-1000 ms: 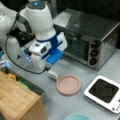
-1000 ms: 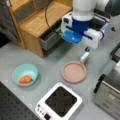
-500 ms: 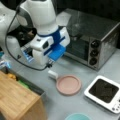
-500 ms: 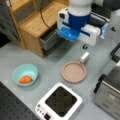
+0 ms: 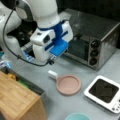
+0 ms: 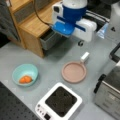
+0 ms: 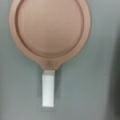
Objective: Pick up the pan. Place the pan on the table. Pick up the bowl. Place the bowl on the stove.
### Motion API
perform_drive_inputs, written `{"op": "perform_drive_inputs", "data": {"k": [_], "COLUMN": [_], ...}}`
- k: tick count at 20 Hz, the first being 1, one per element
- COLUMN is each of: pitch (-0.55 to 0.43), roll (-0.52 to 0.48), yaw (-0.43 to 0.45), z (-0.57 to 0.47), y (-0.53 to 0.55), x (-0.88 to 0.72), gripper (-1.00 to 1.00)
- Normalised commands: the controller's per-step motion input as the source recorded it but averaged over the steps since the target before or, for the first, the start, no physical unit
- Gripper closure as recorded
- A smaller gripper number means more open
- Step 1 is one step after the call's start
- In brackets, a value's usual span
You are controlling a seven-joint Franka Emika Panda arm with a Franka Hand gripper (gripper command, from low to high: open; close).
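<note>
The dusty-pink pan (image 5: 68, 84) (image 6: 74, 72) lies flat on the grey table (image 5: 75, 67) (image 6: 50, 62), its short white handle (image 7: 48, 91) pointing toward the arm. The gripper (image 5: 53, 56) (image 6: 75, 35) hangs well above the handle end and touches nothing; its fingers do not show in the wrist view, which looks straight down on the pan (image 7: 50, 27). In a front view the teal bowl (image 6: 25, 73) sits at the left with an orange thing in it; in the other only its rim (image 5: 77, 117) peeks in at the bottom edge. The stove (image 5: 103, 91) (image 6: 60, 101) stands bare beside the pan.
A steel toaster oven (image 5: 95, 40) (image 6: 110, 87) stands beside the stove. A light wooden box (image 5: 17, 100) (image 6: 37, 20) with an open grey drawer (image 6: 50, 40) is on the other side of the pan. Cables (image 5: 10, 50) hang off the arm.
The gripper has drifted up and away from the pan. The pan, the bowl and the stove have stayed where they were.
</note>
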Motion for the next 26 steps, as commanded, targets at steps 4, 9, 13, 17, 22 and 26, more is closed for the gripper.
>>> {"op": "perform_drive_inputs", "data": {"k": [4, 9, 13, 17, 22, 26], "pitch": [0.280, 0.274, 0.283, 0.261, 0.222, 0.192], "roll": [0.013, -0.012, -0.029, -0.055, -0.035, -0.017], "yaw": [0.054, 0.118, 0.153, 0.166, 0.175, 0.172], "z": [0.39, 0.30, 0.25, 0.23, 0.11, 0.05], "y": [-0.31, -0.29, -0.31, -0.36, -0.48, -0.56], "x": [0.50, 0.48, 0.44, 0.49, 0.59, 0.64], "gripper": [-1.00, -1.00, -1.00, -1.00, -1.00, -1.00]}}
